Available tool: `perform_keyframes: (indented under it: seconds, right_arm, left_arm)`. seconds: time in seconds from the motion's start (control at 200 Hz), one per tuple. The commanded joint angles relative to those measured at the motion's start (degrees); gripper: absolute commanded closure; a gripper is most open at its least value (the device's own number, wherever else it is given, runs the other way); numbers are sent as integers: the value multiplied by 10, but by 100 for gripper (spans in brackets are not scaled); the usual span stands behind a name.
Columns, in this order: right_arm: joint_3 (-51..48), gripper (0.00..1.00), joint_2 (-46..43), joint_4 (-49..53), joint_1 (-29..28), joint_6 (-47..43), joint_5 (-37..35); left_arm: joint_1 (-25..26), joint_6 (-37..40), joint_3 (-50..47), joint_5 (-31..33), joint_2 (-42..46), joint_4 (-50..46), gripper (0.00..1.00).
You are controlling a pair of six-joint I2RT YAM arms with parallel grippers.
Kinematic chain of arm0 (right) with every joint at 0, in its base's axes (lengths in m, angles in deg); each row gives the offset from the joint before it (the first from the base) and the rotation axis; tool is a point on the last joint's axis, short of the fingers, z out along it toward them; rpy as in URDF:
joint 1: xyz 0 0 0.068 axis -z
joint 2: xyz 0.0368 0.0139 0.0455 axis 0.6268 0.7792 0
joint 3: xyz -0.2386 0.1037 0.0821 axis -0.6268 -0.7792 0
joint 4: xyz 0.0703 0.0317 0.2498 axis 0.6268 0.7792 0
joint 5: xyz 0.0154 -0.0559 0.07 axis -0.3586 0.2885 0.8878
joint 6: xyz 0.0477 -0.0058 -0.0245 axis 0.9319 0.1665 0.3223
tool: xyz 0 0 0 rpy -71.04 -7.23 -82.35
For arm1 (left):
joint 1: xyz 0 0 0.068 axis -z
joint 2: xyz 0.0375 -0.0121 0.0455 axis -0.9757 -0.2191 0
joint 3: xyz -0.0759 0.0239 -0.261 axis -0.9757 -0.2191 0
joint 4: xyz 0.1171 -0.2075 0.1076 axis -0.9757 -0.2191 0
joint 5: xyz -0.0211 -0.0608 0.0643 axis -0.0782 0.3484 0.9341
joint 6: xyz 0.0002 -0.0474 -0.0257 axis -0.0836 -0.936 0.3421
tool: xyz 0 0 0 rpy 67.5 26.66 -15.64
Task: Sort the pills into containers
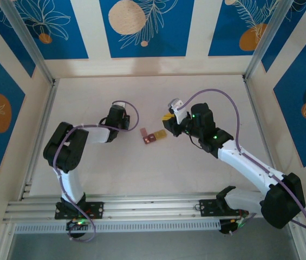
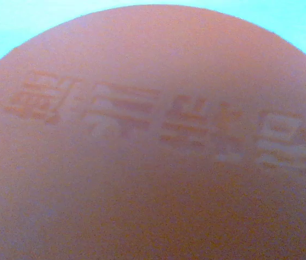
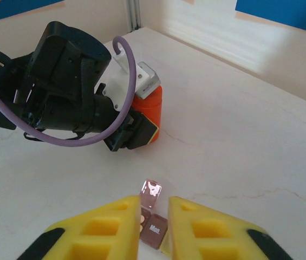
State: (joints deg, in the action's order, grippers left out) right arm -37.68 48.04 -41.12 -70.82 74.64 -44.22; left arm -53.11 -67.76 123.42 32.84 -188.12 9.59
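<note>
The containers (image 3: 154, 231) are small joined cells. The reddish-brown one (image 1: 148, 138) carries a "Mon." lid, and a clear lid (image 3: 151, 192) stands open beside it. The tan-yellow cell (image 1: 161, 134) is next to it. A pale pill (image 3: 142, 218) shows in the open cell. My right gripper (image 3: 154, 205) has its yellow fingers (image 3: 115, 222) high above the table, not holding the containers. My left gripper (image 3: 134, 132) is shut on an orange bottle (image 3: 150, 105) with a white cap. The bottle's embossed wall (image 2: 153, 141) sits close against the left wrist camera.
In the top view the left gripper (image 1: 118, 117) and the right gripper (image 1: 167, 128) face each other mid-table, with the containers between them. A purple cable (image 3: 125, 81) loops over the left wrist. Patterned walls and metal posts (image 1: 31, 46) enclose the white table (image 1: 142, 179).
</note>
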Motion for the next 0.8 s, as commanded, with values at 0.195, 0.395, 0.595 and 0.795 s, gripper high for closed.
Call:
perform_keyframes:
  seconds: [0.195,0.395,0.595,0.795]
  right_arm:
    - [10,69,9,18,-6,10,-9]
    - [21,69,27,31,-9,20,-9]
    - [22,68,29,32,-15,23,-3]
    - [23,69,22,49,-17,16,-13]
  left_arm:
    - [-4,1,-35,-10,104,-14,54]
    - [-5,5,-55,-24,158,-15,40]
    - [-12,28,-58,-25,132,24,40]
    - [-13,19,-77,-2,169,17,43]
